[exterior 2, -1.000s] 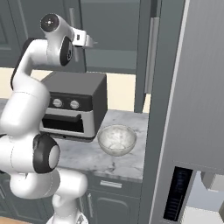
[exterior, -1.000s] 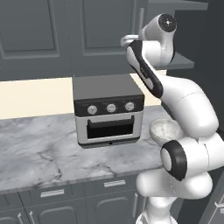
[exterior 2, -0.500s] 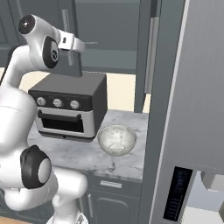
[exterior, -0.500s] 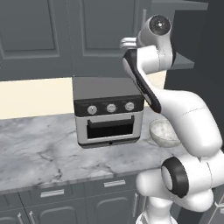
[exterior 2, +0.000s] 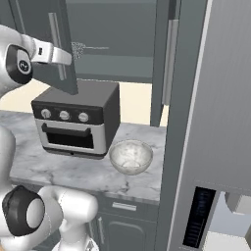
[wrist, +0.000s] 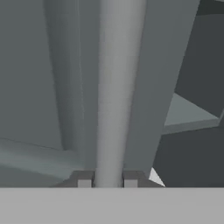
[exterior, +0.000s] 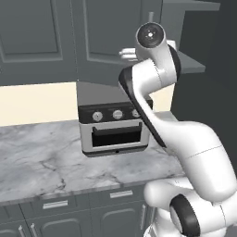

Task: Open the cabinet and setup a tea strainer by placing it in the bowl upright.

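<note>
**Cabinet door partly open, strainer not yet fetched**

The tall dark grey wall cabinet (exterior 2: 112, 44) stands with its recessed-panel door (exterior 2: 46, 49) swung well out over the counter, so the grey shelf (exterior 2: 115, 66) inside is in plain sight. The black and silver toaster oven (exterior 2: 78, 120) sits on the grey marbled counter (exterior 2: 63, 171) below it. Just beside the oven, to its right in the right base view, rests the round white-grey marbled bowl (exterior 2: 131, 156), with nothing in it. On the shelf lies a small pale mesh thing (exterior 2: 78, 49), likely the tea strainer. The two-finger gripper (wrist: 107, 179) has its jaws clenched around the door's long silver bar handle (wrist: 118, 87). By my judgement, opening is nearly done; releasing, picking the strainer and standing it in the bowl remain.
</note>
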